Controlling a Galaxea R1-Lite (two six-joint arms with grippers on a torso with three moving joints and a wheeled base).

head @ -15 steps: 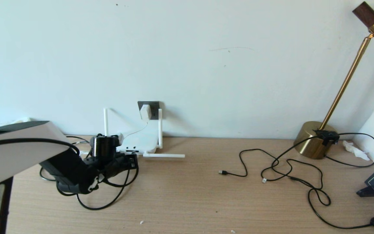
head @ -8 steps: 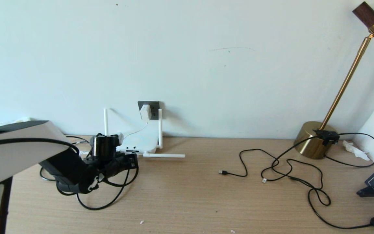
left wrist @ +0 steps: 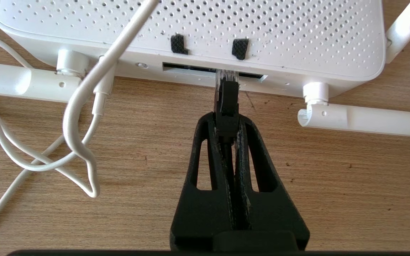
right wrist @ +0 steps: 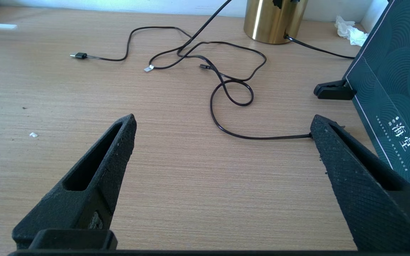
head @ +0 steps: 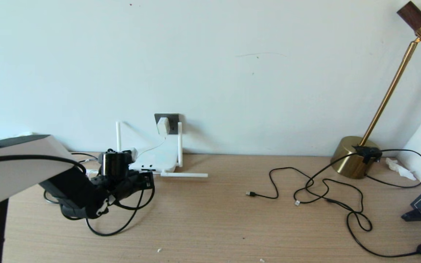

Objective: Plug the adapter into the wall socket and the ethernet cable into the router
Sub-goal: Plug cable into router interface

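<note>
The white adapter (head: 163,125) sits in the dark grey wall socket (head: 172,119), its thin cord running down to the white router (head: 156,160) on the desk below. My left gripper (head: 148,180) (left wrist: 226,119) is shut on the black boot of the ethernet cable (left wrist: 227,103). The cable's clear plug tip is at the router's (left wrist: 198,32) dark port slot, partly inside it. The cable's slack (head: 119,228) loops on the desk under my left arm. My right gripper (right wrist: 222,126) is open above bare desk, out of the head view.
Router antennas (head: 184,175) lie flat or stand beside the box. White cord (left wrist: 77,142) loops next to the port. Thin black USB cables (head: 320,190) sprawl at the right, near a brass lamp base (head: 353,157) and a dark green box (right wrist: 393,99).
My left arm and gripper have barely moved with the cable plug. Nothing else has moved.
</note>
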